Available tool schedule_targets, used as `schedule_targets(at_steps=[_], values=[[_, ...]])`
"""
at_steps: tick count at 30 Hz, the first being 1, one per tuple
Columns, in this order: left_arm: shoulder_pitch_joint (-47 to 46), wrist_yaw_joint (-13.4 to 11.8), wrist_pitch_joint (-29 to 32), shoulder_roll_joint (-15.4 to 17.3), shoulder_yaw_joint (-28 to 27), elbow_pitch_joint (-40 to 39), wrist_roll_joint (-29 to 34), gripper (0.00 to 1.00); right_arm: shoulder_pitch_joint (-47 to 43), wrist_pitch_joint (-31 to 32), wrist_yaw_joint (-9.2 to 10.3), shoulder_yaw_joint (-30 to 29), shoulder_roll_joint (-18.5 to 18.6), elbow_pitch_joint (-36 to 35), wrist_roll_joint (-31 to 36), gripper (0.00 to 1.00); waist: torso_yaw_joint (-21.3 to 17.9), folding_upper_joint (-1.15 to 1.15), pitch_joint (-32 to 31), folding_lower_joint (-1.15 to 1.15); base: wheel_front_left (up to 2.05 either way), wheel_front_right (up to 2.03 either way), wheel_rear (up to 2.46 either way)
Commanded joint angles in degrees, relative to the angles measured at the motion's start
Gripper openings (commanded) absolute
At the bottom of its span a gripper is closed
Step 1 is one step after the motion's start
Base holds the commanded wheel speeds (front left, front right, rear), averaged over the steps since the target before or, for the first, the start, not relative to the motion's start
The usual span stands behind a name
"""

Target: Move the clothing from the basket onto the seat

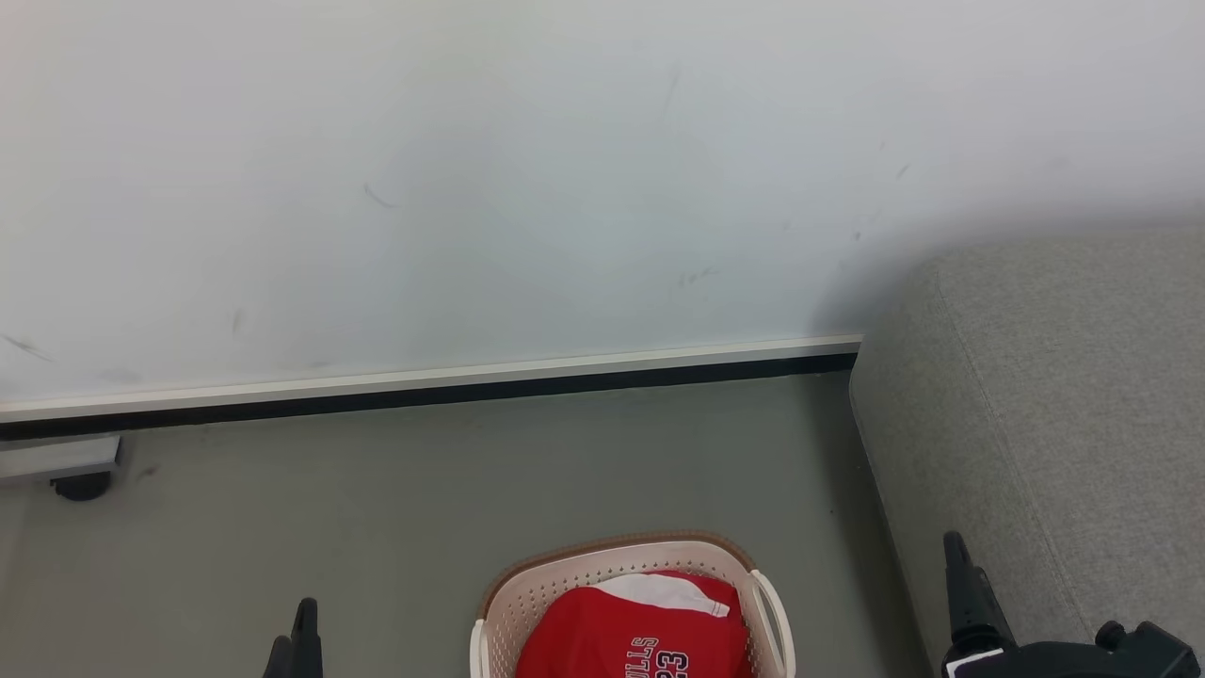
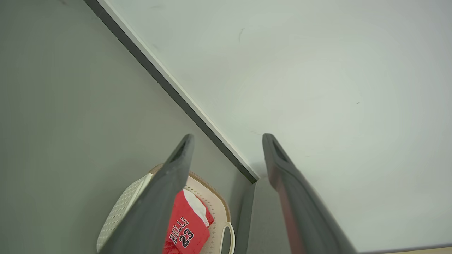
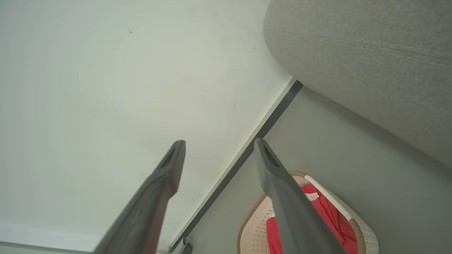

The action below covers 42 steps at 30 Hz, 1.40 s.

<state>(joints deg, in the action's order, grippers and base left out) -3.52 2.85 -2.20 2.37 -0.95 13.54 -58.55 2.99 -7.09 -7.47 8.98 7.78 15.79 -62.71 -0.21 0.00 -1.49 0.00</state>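
The cream basket stands on the floor at the bottom middle of the head view, with the red clothing piled inside, its "BULLS 23" lettering face up. The grey seat rises just right of it. My left gripper hovers open to the basket's left, and one finger of the right gripper stands in front of the seat's edge. In the left wrist view the open left gripper is above the basket and clothing. The right gripper is open and empty, to the right of the basket and clothing, in front of the seat.
A white wall with a dark skirting board runs behind the basket. At the far left a pale frame on a black caster sits by the wall. Grey floor lies open between basket and wall.
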Motion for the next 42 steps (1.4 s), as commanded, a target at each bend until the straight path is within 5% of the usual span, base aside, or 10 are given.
schedule_targets(at_steps=[1, 23, 42], values=[[0.10, -0.45, -0.89, 0.46, 0.27, -1.02, 3.21, 1.00, 1.07, 0.23, -0.02, -0.13, -0.18, -0.56, 3.79, 1.00, -0.02, 0.00, -0.05, 0.00, 0.00, 0.00, 0.00], [0.94, -3.04, -5.19, 0.66, 2.71, -1.69, 25.43, 1.00, 0.11, 1.53, -0.03, 0.08, -2.06, -1.39, 25.63, 1.00, 0.15, 0.00, -0.89, 0.00, 0.00, 0.00, 0.00], [1.99, -5.02, -8.19, 1.56, 3.27, -1.03, 37.82, 1.00, -0.44, 2.92, -0.03, 0.99, -2.92, -1.74, 39.59, 1.00, -0.06, 0.00, -1.71, 0.00, 0.00, 0.00, 0.00]])
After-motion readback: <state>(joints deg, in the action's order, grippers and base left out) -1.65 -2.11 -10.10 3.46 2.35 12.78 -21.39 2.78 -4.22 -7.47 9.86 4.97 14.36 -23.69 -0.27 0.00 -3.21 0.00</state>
